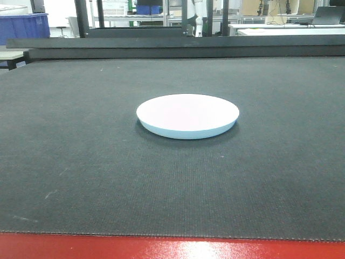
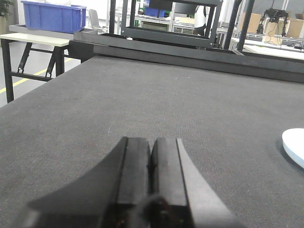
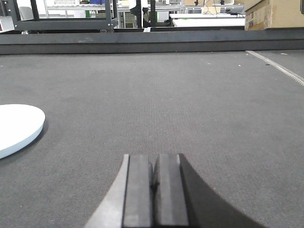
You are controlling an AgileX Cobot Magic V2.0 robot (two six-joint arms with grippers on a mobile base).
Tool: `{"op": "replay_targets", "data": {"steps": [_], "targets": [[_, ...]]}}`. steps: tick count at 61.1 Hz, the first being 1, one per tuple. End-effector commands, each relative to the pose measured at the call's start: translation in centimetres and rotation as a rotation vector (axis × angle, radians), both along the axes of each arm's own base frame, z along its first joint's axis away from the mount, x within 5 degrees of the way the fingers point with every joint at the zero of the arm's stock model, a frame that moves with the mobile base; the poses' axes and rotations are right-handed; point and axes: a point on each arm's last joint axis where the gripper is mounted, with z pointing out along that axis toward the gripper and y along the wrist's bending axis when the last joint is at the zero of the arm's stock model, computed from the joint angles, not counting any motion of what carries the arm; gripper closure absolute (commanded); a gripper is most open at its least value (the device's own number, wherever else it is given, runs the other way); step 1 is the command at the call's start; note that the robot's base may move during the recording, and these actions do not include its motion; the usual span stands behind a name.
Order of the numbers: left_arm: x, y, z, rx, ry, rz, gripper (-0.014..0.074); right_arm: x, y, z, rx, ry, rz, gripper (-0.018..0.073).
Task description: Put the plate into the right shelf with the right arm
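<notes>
The plate (image 1: 187, 115), white with a pale blue underside, lies flat in the middle of the dark mat. Its edge shows at the right border of the left wrist view (image 2: 294, 145) and at the left border of the right wrist view (image 3: 16, 127). My left gripper (image 2: 151, 142) is shut with nothing between its fingers, low over the mat to the left of the plate. My right gripper (image 3: 153, 159) is also shut and empty, to the right of the plate. Neither gripper appears in the front view. The right shelf is out of view.
The dark mat (image 1: 81, 162) has a red table edge (image 1: 172, 249) at the front and a black raised bar (image 1: 178, 46) at the back. A blue bin (image 2: 53, 15) stands on a side table far left. Benches and racks fill the background.
</notes>
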Motion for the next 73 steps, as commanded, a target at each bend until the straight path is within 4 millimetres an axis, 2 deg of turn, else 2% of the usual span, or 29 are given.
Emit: {"op": "replay_targets", "data": {"steps": [1, 44, 50, 58, 69, 73], "targets": [[-0.1, 0.0, 0.6, -0.009, -0.093, -0.003, 0.0643, -0.2, 0.0, 1.0, -0.016, -0.102, -0.006, 0.0503], [-0.1, 0.0, 0.6, -0.009, -0.093, -0.003, 0.0643, -0.2, 0.0, 1.0, -0.016, -0.102, -0.006, 0.0503], [-0.1, 0.0, 0.6, -0.009, -0.093, -0.003, 0.0643, -0.2, 0.0, 1.4, -0.019, -0.144, -0.006, 0.0503], [-0.1, 0.0, 0.6, -0.009, -0.093, -0.003, 0.0643, -0.5, 0.0, 2.9, -0.019, -0.187, -0.007, 0.0503], [-0.1, 0.0, 0.6, -0.009, -0.093, -0.003, 0.0643, -0.9, 0.0, 6.7, -0.012, -0.048, -0.004, 0.0498], [-0.1, 0.0, 0.6, -0.009, -0.093, -0.003, 0.0643, -0.7, 0.0, 7.8, -0.009, 0.001, -0.004, 0.0468]]}}
